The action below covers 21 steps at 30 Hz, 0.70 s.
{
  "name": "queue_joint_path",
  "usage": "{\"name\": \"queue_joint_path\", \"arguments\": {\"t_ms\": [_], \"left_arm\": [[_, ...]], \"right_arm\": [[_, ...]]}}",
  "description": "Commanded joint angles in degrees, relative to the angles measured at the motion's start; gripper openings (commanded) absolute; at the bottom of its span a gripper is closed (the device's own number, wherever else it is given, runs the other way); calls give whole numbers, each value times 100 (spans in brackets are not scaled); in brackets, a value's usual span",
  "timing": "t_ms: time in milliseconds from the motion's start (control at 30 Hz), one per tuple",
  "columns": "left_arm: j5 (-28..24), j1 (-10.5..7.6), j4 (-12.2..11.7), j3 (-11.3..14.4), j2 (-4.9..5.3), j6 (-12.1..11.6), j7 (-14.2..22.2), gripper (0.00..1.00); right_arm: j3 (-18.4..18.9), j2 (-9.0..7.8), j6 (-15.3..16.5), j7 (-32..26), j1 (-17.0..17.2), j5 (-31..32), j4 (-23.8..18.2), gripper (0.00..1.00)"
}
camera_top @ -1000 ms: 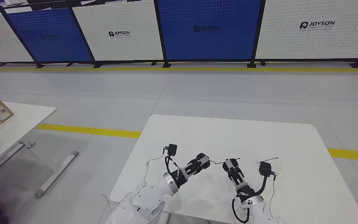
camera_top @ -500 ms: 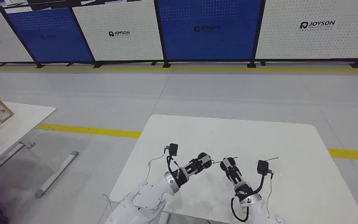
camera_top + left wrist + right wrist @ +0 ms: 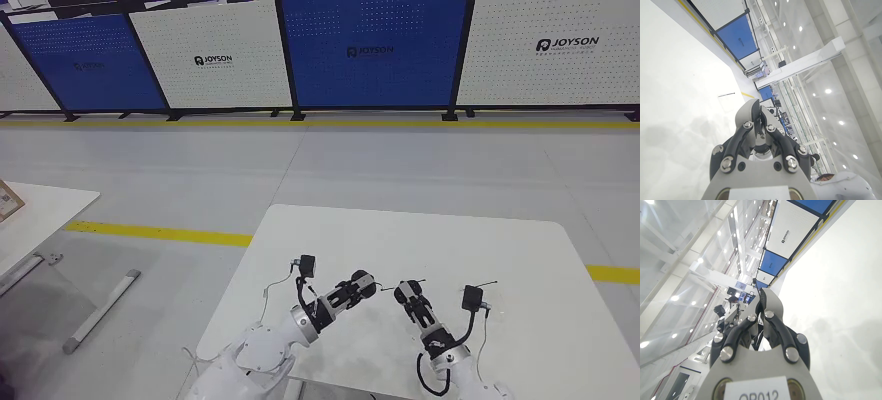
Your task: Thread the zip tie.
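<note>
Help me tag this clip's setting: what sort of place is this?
Probably a factory or robot test hall: blue and white perforated partition panels, a yellow line on the grey floor, and a high ceiling with rows of round lights.

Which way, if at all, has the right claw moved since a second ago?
Yes. In the top view the right claw has edged slightly toward the left claw, away from the right edge of the table.

White table (image 3: 500,250); black zip tie (image 3: 757,288); blue and white perforated panels (image 3: 330,60); yellow floor line (image 3: 150,233).
</note>
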<state>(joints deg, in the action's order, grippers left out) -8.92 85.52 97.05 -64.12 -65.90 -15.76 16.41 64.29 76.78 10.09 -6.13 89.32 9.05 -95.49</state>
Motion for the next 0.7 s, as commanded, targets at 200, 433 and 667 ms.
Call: {"name": "queue_joint_path", "arguments": {"t_ms": [200,433,667], "left_arm": [[258,-14,-8,12,10,190,4,0],[332,-21,8,12,14,254,1,0],[333,-5,21,-15,20,288,11,19]], "right_arm": [[3,9,-291,198,41,133,-105,0],[-3,18,-428,227,27,145,-121,0],[-11,27,-484,226,3,140,-98,0]]}}
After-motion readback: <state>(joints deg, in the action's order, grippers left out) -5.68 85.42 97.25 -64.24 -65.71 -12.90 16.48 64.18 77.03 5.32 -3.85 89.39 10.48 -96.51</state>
